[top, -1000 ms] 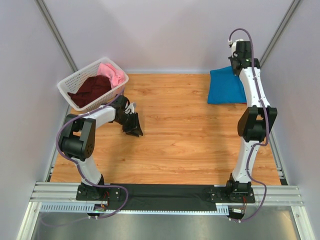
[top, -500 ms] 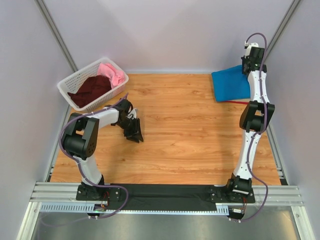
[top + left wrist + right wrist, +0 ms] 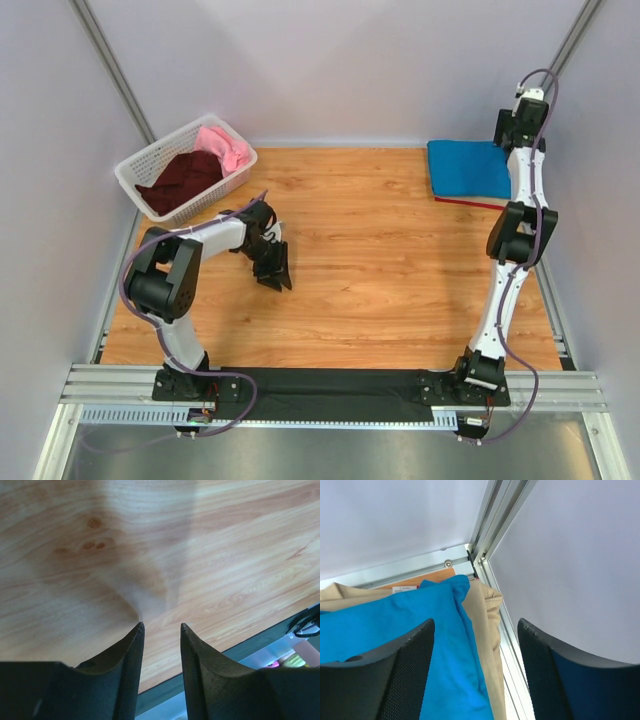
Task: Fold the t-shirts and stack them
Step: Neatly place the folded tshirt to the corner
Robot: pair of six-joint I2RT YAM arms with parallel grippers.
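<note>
Cradling a maroon t-shirt (image 3: 180, 178) and pink t-shirt (image 3: 226, 146) in the far-left basket (image 3: 129, 181); hovering the left gripper (image 3: 161, 626), narrowly parted and empty, over the table (image 3: 380, 260); poising the right gripper (image 3: 476, 622), spread wide, above the blue t-shirt (image 3: 468, 168) atop a tan t-shirt (image 3: 485, 611), far-right corner.

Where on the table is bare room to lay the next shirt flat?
The wide middle of the table, between the left gripper and the blue shirt, is bare, also the near strip. Crowded: the basket at far left, the blue shirt and right gripper at far right.
</note>
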